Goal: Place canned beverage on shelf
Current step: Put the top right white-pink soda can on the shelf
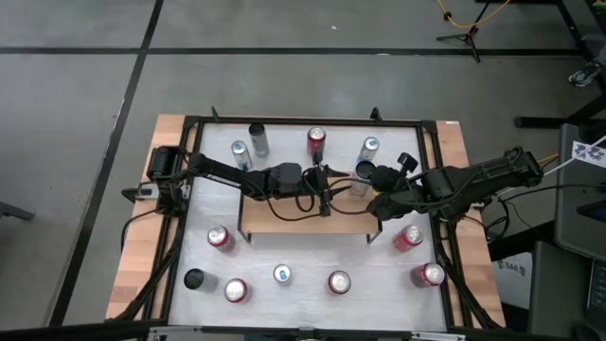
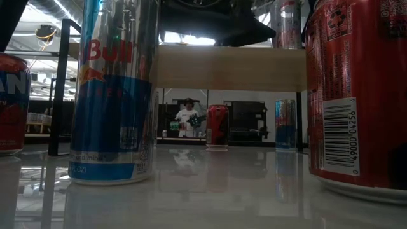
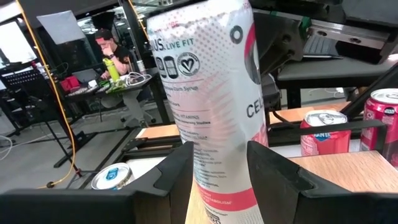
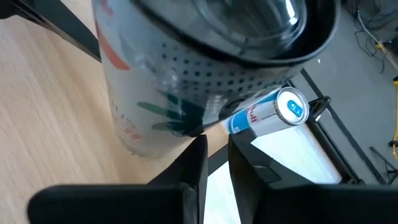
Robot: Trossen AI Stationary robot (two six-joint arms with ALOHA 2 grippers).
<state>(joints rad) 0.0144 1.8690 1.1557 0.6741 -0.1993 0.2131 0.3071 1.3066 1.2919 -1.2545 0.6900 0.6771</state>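
Note:
The shelf [image 1: 301,224], a low stand with a light wooden top board, is in the middle of the table. My left gripper [image 1: 327,189] reaches in level from the table's left and is part open just short of a tall white can with pink print [image 3: 208,93] on the board. My right gripper [image 4: 214,146] comes from the right, slanting down, with its fingers shut. Just in front of them, the same white dotted can with teal and orange print [image 4: 161,81] stands on the shelf board [image 4: 50,124]. I cannot tell whether they touch it. My left gripper has its two fingers apart in front of the white can's lower body [image 3: 217,174]. The fingers come level from the table's left and end just short of the can. The can is upright, leaning a little. The fingers hide its bottom.
Several other cans stand on the white tabletop around the shelf: a red one [image 1: 315,142] and silver ones [image 1: 258,138] behind it, and red ones [image 1: 220,237] [image 1: 409,237] and a blue-topped one [image 1: 282,275] in front. The table's black frame [image 1: 189,152] borders the work area.

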